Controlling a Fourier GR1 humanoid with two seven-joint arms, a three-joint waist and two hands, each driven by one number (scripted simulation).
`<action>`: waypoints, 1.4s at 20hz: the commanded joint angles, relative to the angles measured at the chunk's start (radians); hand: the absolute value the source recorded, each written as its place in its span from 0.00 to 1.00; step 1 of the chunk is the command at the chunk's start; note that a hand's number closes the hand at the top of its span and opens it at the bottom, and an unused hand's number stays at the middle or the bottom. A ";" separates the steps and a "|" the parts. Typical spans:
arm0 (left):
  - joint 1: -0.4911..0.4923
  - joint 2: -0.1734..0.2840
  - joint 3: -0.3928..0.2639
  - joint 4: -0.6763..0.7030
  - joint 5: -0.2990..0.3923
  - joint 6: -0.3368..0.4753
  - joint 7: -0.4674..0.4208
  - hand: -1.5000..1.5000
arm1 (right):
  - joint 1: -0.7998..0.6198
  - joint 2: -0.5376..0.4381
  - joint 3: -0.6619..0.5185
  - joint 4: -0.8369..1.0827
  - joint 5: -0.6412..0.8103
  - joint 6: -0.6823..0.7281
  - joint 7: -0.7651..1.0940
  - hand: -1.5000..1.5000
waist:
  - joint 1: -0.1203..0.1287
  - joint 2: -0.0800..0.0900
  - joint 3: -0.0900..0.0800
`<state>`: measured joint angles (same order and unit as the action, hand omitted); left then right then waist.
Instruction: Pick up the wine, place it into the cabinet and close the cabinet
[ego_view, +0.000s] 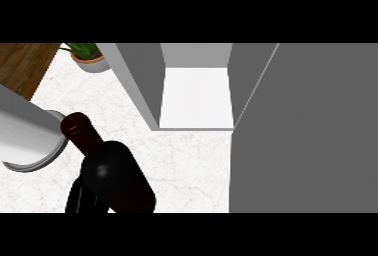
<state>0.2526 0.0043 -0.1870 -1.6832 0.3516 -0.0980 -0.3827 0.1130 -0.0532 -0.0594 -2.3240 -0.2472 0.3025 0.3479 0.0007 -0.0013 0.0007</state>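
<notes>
- Holding the wine bottle (111, 170), the left hand (83, 197) curls round its base near the counter's (184, 160) front-left edge.
- Swinging toward the open cabinet (196, 95) risks clipping its left wall, as the bottle is tilted.

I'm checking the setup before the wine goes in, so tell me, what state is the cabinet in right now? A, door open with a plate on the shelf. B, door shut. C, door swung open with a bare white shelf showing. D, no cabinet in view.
C: the cabinet shows its white shelf with nothing on it, and the grey door stands swung open at the right.
</notes>
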 joint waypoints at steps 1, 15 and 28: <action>0.006 -0.004 -0.045 -0.115 -0.021 0.091 0.067 1.00 | -0.053 -0.003 -0.015 0.021 0.007 -0.017 -0.002 0.00 | 0.002 0.000 0.000; -0.455 -0.004 -0.171 0.113 -0.024 0.478 0.107 1.00 | 0.009 -0.026 -0.072 0.033 -0.062 0.044 -0.048 0.00 | -0.010 0.001 0.000; -0.687 -0.004 -0.178 0.434 -0.032 0.562 0.081 1.00 | 0.016 -0.033 -0.055 -0.054 -0.091 0.018 0.049 0.00 | -0.014 0.002 -0.001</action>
<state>-0.3586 0.0007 -0.3769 -1.3520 0.2987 0.4435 -0.2806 0.0931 -0.0550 -0.0692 -2.3092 -0.2500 0.3073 0.3411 -0.0089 0.0007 -0.0001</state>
